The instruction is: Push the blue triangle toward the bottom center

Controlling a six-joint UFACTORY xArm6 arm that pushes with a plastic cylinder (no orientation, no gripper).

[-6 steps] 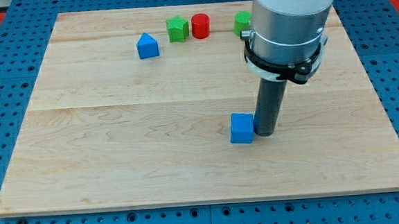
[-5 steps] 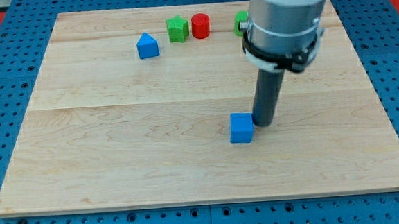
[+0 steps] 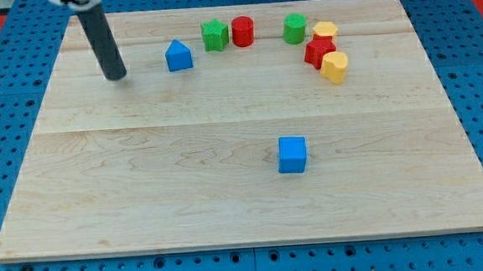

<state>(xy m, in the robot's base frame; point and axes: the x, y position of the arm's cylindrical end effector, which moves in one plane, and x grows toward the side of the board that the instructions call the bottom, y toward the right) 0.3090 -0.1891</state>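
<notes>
Tip: my tip (image 3: 117, 77) rests on the worktop (image 3: 145, 200) near the view's top left corner, at the end of a dark rod slanting up toward the top edge of the view.

Fingers: the arm carries no fingers, only the rod, so there is nothing to stand apart or together.

Blue triangle: the blue triangle (image 3: 179, 55) sits in the upper left part of the board, just to the view's right of the tip and a little higher, with a clear strip of wood between the two; they do not touch.

Blue cube: the blue cube (image 3: 292, 155) stands alone a little right of the middle, well apart from every other block and from the tip.

Top row: a green star-like block (image 3: 213, 35) and a red cylinder (image 3: 243, 31) stand side by side near the top edge, close together; whether they touch cannot be told.

Right cluster: a green block (image 3: 295, 28), a yellow block (image 3: 325, 31), a red block (image 3: 319, 52) and a second yellow block (image 3: 334, 66) bunch together at the upper right, running down and to the right, each pressed against or just beside its neighbour.

Surround: a blue pegboard (image 3: 6, 133) frames the worktop.
</notes>
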